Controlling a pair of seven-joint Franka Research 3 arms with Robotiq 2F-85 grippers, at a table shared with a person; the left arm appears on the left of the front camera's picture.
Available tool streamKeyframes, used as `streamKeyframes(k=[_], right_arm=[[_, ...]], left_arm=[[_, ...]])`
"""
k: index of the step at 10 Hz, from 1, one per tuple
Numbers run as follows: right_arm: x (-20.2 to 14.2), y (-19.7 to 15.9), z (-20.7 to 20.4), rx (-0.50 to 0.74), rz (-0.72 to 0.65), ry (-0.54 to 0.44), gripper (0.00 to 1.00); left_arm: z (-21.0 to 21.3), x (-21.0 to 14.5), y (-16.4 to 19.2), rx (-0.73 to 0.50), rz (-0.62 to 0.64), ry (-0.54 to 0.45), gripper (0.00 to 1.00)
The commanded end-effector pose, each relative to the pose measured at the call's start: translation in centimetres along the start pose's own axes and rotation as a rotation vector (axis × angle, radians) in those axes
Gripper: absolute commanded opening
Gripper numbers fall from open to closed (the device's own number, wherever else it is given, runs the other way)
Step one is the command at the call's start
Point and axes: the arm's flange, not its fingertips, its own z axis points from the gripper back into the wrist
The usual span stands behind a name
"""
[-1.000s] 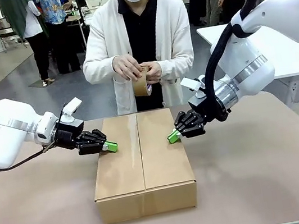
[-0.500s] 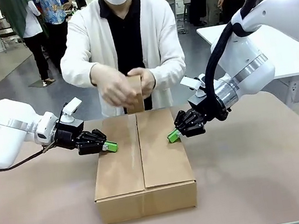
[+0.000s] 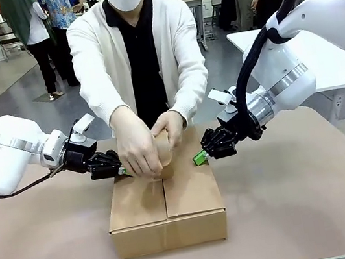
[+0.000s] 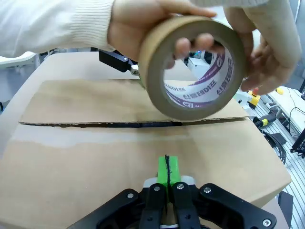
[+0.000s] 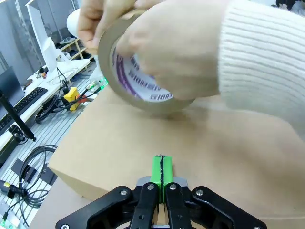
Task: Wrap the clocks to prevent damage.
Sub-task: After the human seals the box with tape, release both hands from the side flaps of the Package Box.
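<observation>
— What lies nearest on the tabletop (image 3: pixel 303 207)?

— A cardboard box (image 3: pixel 164 203). Both top flaps are folded down and meet along a centre seam (image 3: pixel 164 187). With the flaps down its contents are hidden, so I cannot tell where the clocks lie.

— And the fingers?

— The left fingers (image 3: pixel 124 170) are pressed fully together, green pads touching, with nothing between them. Their tips reach in over the box's left flap. The right fingers (image 3: pixel 199 158) are closed and empty in the same way, and they come in over the box's right flap. Whether either pair presses on the cardboard, I cannot tell.

— Farther back?

— Between the two pairs, over the seam toward the box's far end, a person's hands (image 3: pixel 138 151) hold a brown tape roll (image 4: pixel 151 76) on edge, close above the box top. The person stands at the box's far side and leans over it.
</observation>
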Motion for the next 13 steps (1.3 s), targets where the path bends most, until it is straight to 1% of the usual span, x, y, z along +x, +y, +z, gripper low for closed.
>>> streamKeyframes(k=[1,13], right_arm=[[-0.30,-0.08,-0.12,-0.007,-0.005,0.001,0.01],[-0.30,-0.08,-0.12,-0.007,-0.005,0.001,0.01]], left_arm=[[-0.18,-0.35,0.03,0.005,0.001,0.007,0.00],[-0.18,-0.35,0.03,0.005,0.001,0.007,0.00]])
